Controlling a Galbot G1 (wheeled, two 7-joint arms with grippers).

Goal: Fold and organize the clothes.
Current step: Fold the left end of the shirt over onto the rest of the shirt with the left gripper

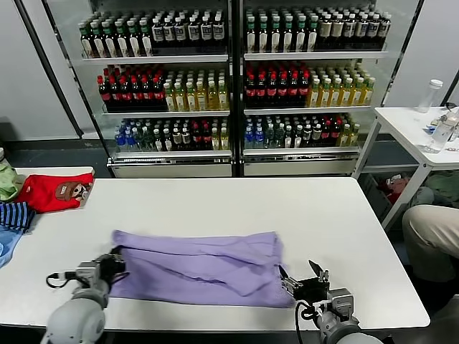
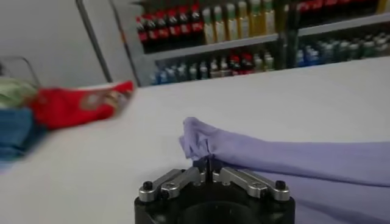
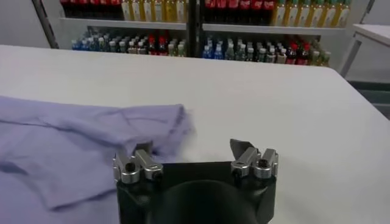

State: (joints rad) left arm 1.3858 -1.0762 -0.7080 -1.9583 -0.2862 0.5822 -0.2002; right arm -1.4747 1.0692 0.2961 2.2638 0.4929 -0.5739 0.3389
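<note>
The lavender T-shirt (image 1: 201, 266) lies folded into a wide band on the white table (image 1: 215, 204), plain side up, near the front edge. My left gripper (image 1: 113, 262) is shut on the shirt's left end, which bunches just past the fingertips in the left wrist view (image 2: 207, 159). My right gripper (image 1: 301, 274) is open and empty at the shirt's right end, low over the table. In the right wrist view the gripper (image 3: 194, 146) has its fingers spread, with the shirt's edge (image 3: 91, 137) beside one finger.
A red garment (image 1: 54, 192) and striped and green clothes (image 1: 14, 215) lie on the table's left end. A drinks cooler (image 1: 229, 79) stands behind. A side table (image 1: 419, 129) with bottles and a seated person's knee (image 1: 430, 229) are at the right.
</note>
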